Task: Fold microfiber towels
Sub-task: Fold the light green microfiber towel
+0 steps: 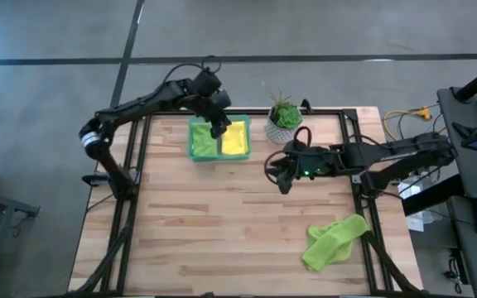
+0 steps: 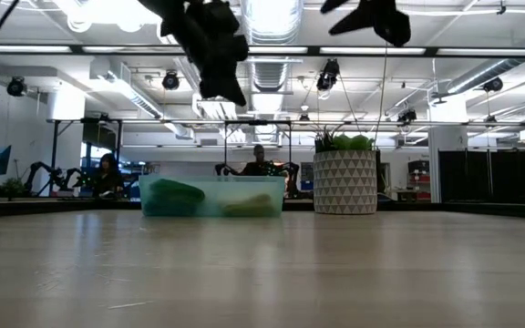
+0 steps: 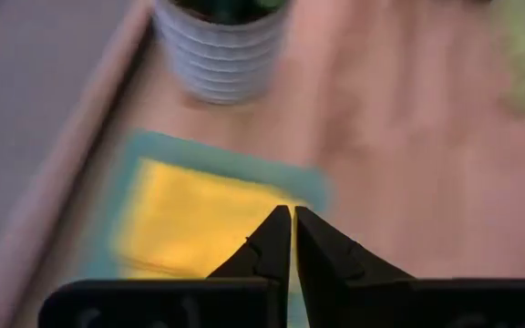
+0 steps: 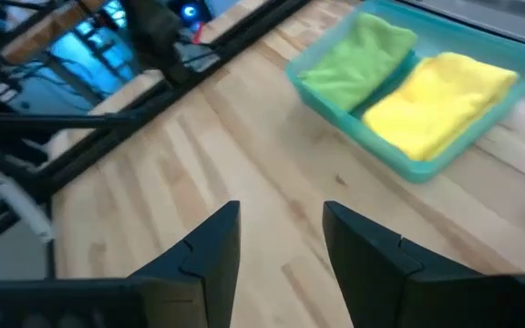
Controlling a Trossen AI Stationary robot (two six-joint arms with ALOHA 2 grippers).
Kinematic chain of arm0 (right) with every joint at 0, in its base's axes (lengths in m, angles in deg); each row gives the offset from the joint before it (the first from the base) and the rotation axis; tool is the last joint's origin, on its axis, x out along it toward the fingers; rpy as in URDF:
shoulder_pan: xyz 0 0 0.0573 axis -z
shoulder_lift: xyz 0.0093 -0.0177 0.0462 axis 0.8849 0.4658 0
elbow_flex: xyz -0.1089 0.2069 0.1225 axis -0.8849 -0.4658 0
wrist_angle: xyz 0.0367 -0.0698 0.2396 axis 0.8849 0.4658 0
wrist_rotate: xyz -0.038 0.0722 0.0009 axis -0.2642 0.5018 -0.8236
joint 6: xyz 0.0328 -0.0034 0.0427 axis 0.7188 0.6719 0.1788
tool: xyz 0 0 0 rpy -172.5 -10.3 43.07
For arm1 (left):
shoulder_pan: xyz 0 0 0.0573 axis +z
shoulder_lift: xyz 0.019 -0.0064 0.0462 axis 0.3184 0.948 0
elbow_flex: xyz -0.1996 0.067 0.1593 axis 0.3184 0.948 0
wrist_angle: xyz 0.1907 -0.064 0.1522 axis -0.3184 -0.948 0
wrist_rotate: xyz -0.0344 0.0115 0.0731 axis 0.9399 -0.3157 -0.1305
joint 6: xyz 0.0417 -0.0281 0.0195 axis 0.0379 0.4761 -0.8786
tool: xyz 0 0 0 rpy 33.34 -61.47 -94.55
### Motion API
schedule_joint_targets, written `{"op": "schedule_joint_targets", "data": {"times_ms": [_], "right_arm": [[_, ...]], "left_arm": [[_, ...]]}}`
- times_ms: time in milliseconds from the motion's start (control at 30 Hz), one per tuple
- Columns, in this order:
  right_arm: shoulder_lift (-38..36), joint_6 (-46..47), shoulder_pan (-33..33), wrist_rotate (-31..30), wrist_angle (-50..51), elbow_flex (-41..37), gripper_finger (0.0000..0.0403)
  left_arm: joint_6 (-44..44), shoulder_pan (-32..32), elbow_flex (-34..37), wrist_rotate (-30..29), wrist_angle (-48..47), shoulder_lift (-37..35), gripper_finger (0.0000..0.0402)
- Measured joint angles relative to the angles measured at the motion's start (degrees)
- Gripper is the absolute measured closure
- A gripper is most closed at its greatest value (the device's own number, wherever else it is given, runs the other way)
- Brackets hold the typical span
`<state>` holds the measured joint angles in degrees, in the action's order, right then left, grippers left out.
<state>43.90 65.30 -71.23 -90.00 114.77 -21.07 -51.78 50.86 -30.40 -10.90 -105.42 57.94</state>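
We saw the left gripper [image 1: 219,130], fingers pressed together, above the tray [image 1: 195,151] holding the yellow towel [image 1: 236,139] and green towel [image 1: 204,141]; the right gripper [image 1: 284,184] hung spread, seemingly empty; another green towel [image 1: 333,240] lay crumpled

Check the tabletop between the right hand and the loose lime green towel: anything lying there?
Nothing. In the high view, only bare wood lies between the right hand and the crumpled lime green towel near the table's front right corner.
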Motion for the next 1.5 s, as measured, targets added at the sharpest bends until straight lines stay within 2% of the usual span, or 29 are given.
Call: {"op": "schedule_joint_targets", "data": {"times_ms": [100,167,267,367,467,600,767,867,967,1100,1333,1500], "right_arm": [[1.1,-0.1,1.3,1.2,-5.0,-1.8,0.025],[1.8,-2.4,1.9,4.4,-10.9,-3.3,0.025],[1.7,-6.8,1.9,13.5,-17.5,-5.0,0.025],[-0.4,-8.6,0.9,23.1,-15.0,-7.3,0.025],[-3.5,-6.3,-2.9,26.8,-8.6,-10.9,0.025],[-6.9,-2.3,-12.2,27.2,-6.8,-17.6,0.025],[-7.0,1.1,-22.9,22.4,-1.0,-23.0,0.025],[-6.5,3.2,-25.8,19.3,1.7,-25.7,0.025],[-6.6,3.3,-26.0,18.5,1.9,-29.4,0.025],[-6.6,-3.8,-26.0,19.2,2.2,-33.4,0.025],[-6.6,-12.9,-25.9,19.6,1.6,-36.6,0.025],[-6.6,-17.4,-25.9,17.1,-1.0,-37.0,0.025]], "left_arm": [[11.2,-0.1,1.9,7.9,0.8,-2.0,0.0398],[12.2,-0.6,3.6,11.9,0.6,-3.3,0.0398],[12.7,-2.7,7.5,12.8,0.3,-8.0,0.0398],[16.1,-6.0,13.3,12.9,1.2,-14.9,0.0398],[23.1,-11.1,20.9,12.8,3.9,-22.6,0.0398],[35.0,-20.6,32.2,8.5,12.1,-32.1,0.0398],[51.2,-32.8,46.3,-4.3,33.1,-40.0,0.0398],[56.9,-37.6,53.3,-10.1,48.6,-41.6,0.0398],[60.6,-40.1,58.3,-14.3,61.9,-40.9,0.0398],[63.2,-40.4,60.1,-15.6,69.7,-38.6,0.0398],[63.2,-40.4,58.5,-15.6,70.6,-35.2,0.0398],[63.2,-40.4,57.6,-15.6,71.7,-32.8,0.0398]]}}
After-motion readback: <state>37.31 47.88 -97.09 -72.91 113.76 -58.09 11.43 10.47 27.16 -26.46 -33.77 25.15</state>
